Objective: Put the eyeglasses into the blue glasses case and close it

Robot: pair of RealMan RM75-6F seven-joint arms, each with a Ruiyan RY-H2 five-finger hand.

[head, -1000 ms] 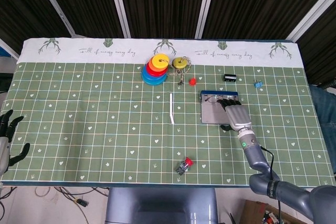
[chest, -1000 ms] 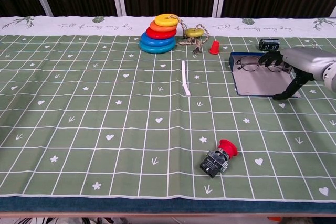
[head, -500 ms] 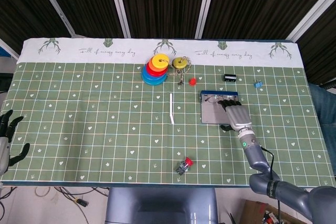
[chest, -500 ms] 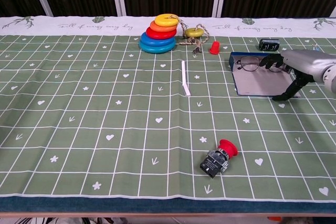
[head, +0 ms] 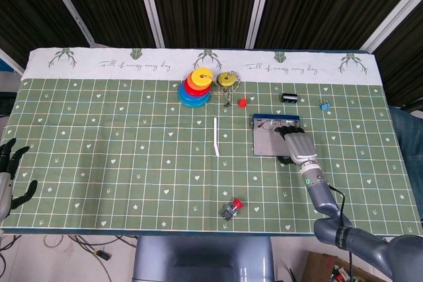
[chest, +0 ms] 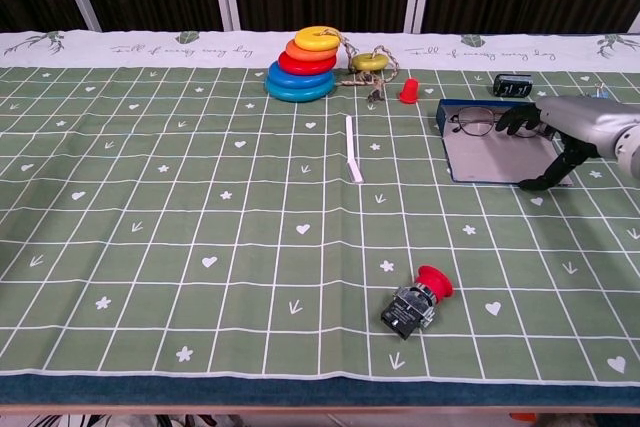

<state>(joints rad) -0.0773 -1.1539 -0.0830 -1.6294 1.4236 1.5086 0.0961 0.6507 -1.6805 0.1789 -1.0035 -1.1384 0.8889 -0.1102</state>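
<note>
The blue glasses case [chest: 488, 159] lies open and flat at the right of the table, its grey lining facing up. The eyeglasses [chest: 474, 124] rest on its far part, against the blue edge. My right hand [chest: 573, 123] hovers over the case's right side, fingertips [chest: 518, 121] at the right end of the glasses and thumb down by the case's near right corner. From the head view the same hand [head: 298, 144] covers the right half of the case [head: 266, 142]. My left hand [head: 9, 171] sits at the far left table edge, fingers spread, holding nothing.
A stack of coloured rings [chest: 303, 64] and a yellow ring on a string [chest: 370, 62] stand at the back centre. Near the case are a small red cone [chest: 408, 91] and a black object [chest: 512, 84]. A white stick [chest: 352, 162] lies mid-table, and a red push-button [chest: 418, 302] sits near the front.
My right hand's fingertips are still at the right end of the glasses. The glasses, the case and the left hand have not moved.
</note>
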